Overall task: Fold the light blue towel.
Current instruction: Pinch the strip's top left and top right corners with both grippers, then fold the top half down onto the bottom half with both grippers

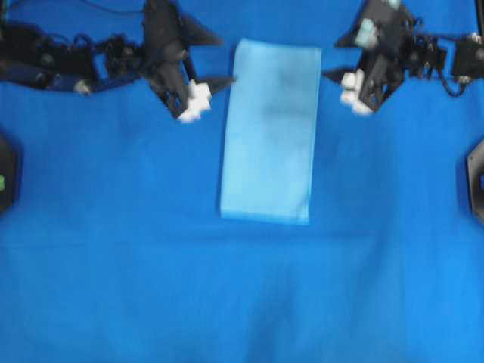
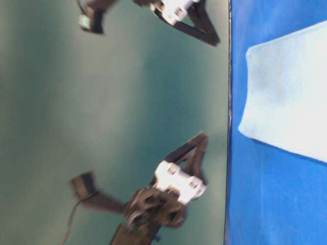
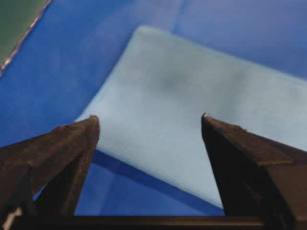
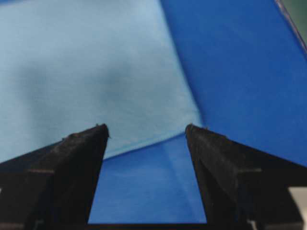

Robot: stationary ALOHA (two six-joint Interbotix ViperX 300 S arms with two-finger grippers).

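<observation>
The light blue towel (image 1: 269,132) is laid flat as a narrow folded rectangle at the middle of the royal-blue table covering (image 1: 113,265) on the tabletop. The left end effector (image 1: 219,79) is seen just beside the towel's upper left edge, jaws spread wide and empty. The right end effector (image 1: 333,74) is seen just off the upper right edge, likewise spread apart, nothing gripped. In both wrist views a towel corner lies between the black fingers (image 4: 76,158).
</observation>
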